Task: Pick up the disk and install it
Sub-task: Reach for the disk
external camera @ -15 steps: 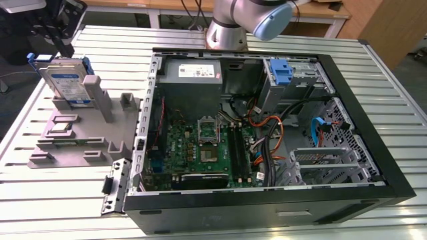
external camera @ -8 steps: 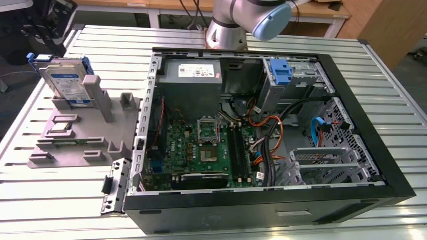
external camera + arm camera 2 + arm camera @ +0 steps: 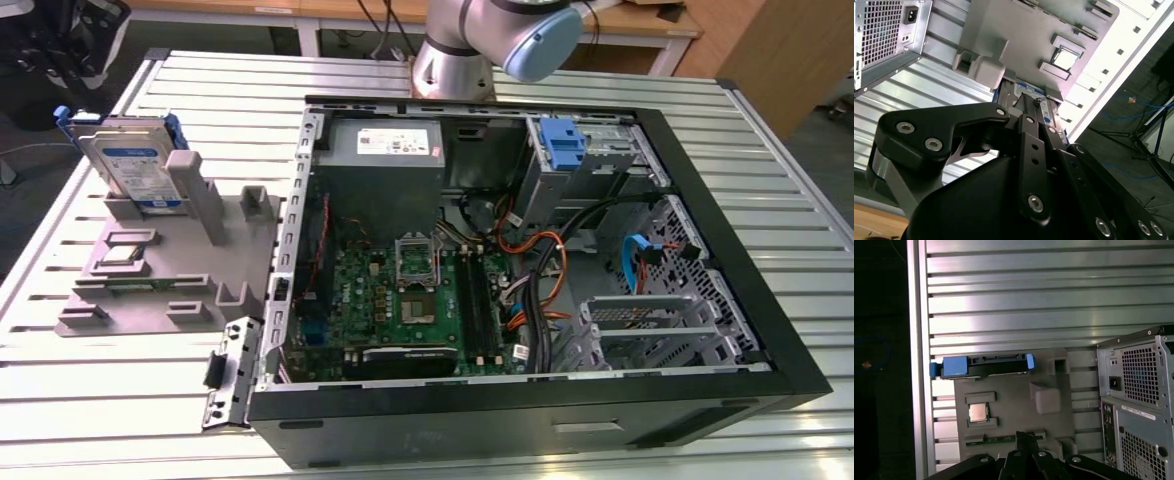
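The disk (image 3: pixel 134 165), a silver-grey drive with a white-and-blue label in a blue carrier, stands upright in a slot at the far end of the grey holder (image 3: pixel 147 275), on the exterior view's left. In the first wrist view the disk (image 3: pixel 981 366) shows edge-on on the holder (image 3: pixel 1014 400), well ahead of my gripper (image 3: pixel 1026 436). My gripper is shut with nothing in it and hangs high above the table, apart from the disk. In the second wrist view my gripper (image 3: pixel 1031 112) covers most of the disk (image 3: pixel 1029 91).
The open computer case (image 3: pixel 534 250) lies beside the holder, with a grey power supply (image 3: pixel 384 150) and a blue bracket (image 3: pixel 563 145) in its drive bay. A square chip (image 3: pixel 123 250) sits on the holder. The arm's base (image 3: pixel 461 55) stands behind the case on the slatted metal table (image 3: pixel 200 90).
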You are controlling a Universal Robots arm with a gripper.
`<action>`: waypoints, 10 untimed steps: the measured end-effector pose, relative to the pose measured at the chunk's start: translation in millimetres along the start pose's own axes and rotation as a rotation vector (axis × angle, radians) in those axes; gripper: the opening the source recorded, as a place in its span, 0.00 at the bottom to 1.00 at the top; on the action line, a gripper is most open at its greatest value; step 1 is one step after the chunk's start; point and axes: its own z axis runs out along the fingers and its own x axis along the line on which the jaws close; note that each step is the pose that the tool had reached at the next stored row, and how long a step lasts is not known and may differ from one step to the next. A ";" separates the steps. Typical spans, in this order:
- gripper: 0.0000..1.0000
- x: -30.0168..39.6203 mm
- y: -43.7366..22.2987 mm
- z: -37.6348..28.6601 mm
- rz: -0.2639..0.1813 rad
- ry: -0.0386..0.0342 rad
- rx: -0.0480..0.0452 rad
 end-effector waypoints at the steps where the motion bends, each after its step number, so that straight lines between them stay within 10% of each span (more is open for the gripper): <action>1: 0.10 2.2 -0.2 0.0 0.000 -0.0001 0.0000; 10: 0.10 10.7 -0.8 -0.2 0.000 0.0000 0.0000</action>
